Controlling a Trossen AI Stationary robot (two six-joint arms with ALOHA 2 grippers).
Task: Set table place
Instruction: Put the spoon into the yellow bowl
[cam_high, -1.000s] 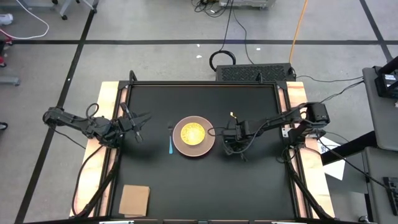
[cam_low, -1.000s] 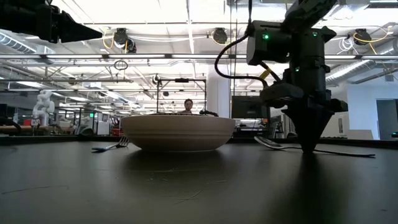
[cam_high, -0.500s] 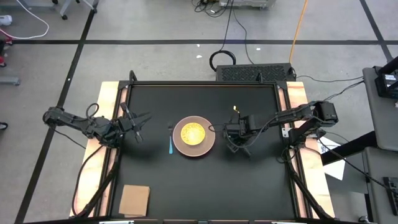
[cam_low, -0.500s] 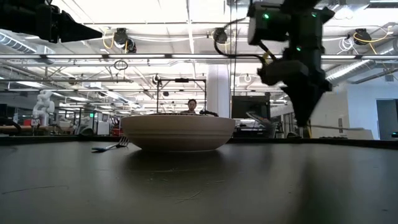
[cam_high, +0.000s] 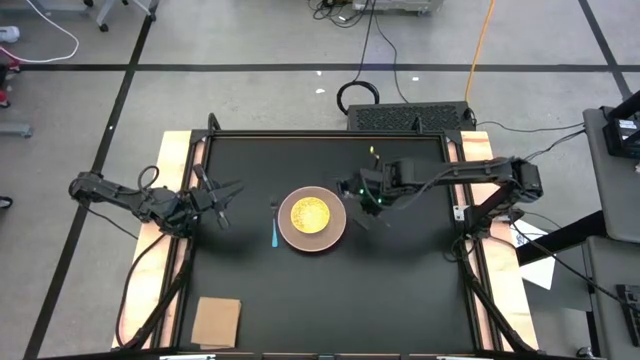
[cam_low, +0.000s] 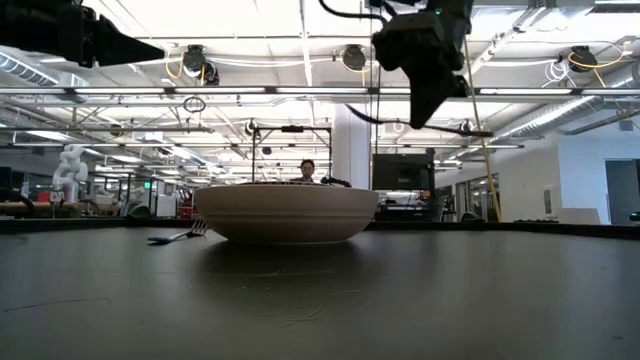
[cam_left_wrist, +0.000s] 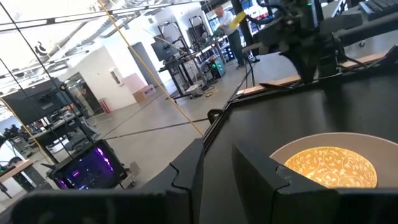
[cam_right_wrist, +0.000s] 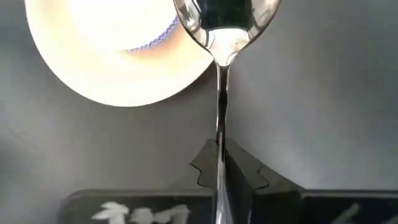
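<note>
Right gripper (cam_high: 366, 196) hangs above the table (cam_high: 400, 290), just right of the plate (cam_high: 335, 235), its fingers (cam_right_wrist: 239, 167) clamped shut on the handle of the spoon (cam_right_wrist: 221, 37). Right wrist view: spoon bowl points away from the gripper, over bare table at the plate's edge; handle runs straight back between the fingers. Low view: right gripper (cam_low: 425, 105) sits high, well clear of the table, right of the plate (cam_low: 287, 215). Plate lies near table centre with the yellow dish (cam_high: 308, 214) on it; dish also shows in the left wrist view (cam_left_wrist: 329, 165), patterned. Thin blue utensil (cam_high: 275, 234) lies flat on the table just left of the plate; in the low view it reads as a fork (cam_low: 178, 236), tines toward the plate. Left gripper (cam_high: 222, 198) waits high above the table's left side, well apart from the plate, pointing toward it; its fingers (cam_left_wrist: 258, 171) stand partly open, nothing between them. Tan square (cam_high: 216, 322) lies at the near left corner of the table. A person (cam_low: 303, 171) shows far off in the room behind the plate
</note>
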